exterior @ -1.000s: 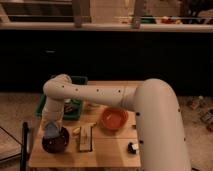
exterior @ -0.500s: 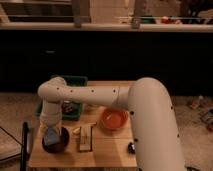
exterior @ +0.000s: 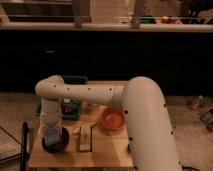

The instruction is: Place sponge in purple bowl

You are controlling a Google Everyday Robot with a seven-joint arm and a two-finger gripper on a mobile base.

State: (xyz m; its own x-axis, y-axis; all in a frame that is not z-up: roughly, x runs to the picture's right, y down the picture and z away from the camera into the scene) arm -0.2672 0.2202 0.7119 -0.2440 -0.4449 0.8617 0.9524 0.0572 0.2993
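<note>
The purple bowl [exterior: 63, 141] stands at the front left of the wooden table [exterior: 107, 152]. My gripper [exterior: 51, 129] slants down over the bowl, its tip at the bowl's opening. A small pale blue sponge [exterior: 50, 134] shows right at the gripper's tip, inside the bowl's rim. I cannot tell whether the sponge is held or rests in the bowl. The white arm reaches from the right across the table and hides part of it.
An orange bowl [exterior: 113, 119] stands mid-table. A small pale yellow piece [exterior: 76, 130] and a long pale block [exterior: 86, 138] lie between the bowls. A green bin [exterior: 74, 107] sits at the back left. A black upright post [exterior: 24, 146] stands left of the table.
The arm's bend has shifted slightly to the left. The gripper has stayed over the purple bowl.
</note>
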